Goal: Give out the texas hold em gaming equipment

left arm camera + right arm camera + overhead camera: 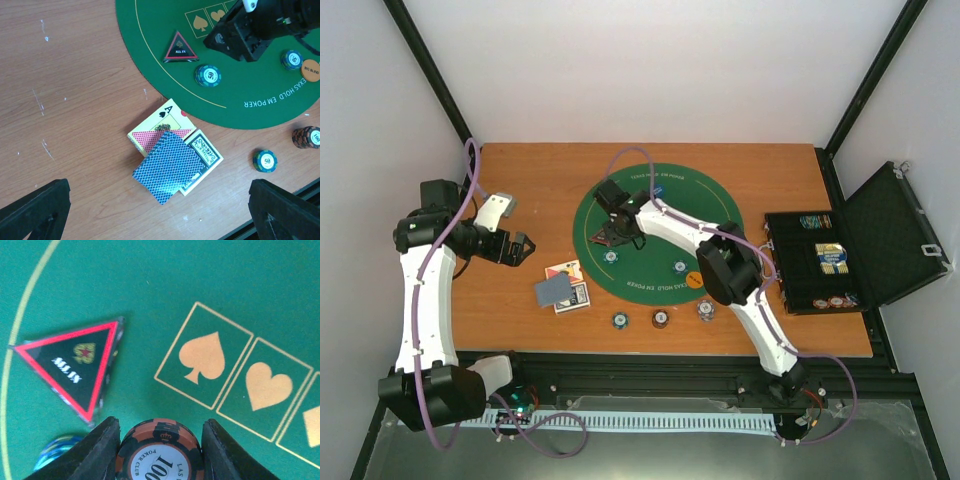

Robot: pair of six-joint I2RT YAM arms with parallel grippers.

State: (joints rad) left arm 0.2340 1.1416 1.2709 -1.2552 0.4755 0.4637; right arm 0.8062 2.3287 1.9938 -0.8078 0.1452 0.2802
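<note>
1. Closest to the right wrist lens, a brown chip (160,452) marked 100 is gripped at the bottom edge of the frame by the right gripper (160,432). Its jaws are partly closed against the chip's two sides.
2. At the left of that view, the triangular marker (75,367), black with a red border, is seen lying flat on the green mat (150,290). A blurred teal chip (57,450) is glimpsed in the lower left corner.
3. In the left wrist view, the jaws of the left gripper (160,215) are spread wide and nothing is held between them. Its fingers (35,210) are seen at the bottom corners.
4. At the centre of that view, the playing cards (170,172) are heaped on the wooden table (75,100), just outside the mat's rim. A blue-backed stack is laid on top, with an ace of spades face up beneath.
5. In the top view, a row of chips (660,319) is seen on the table just below the mat. An orange disc (693,281) is seen on the mat's lower right.
6. At the right of the top view, the black case (895,230) is seen lying open.
</note>
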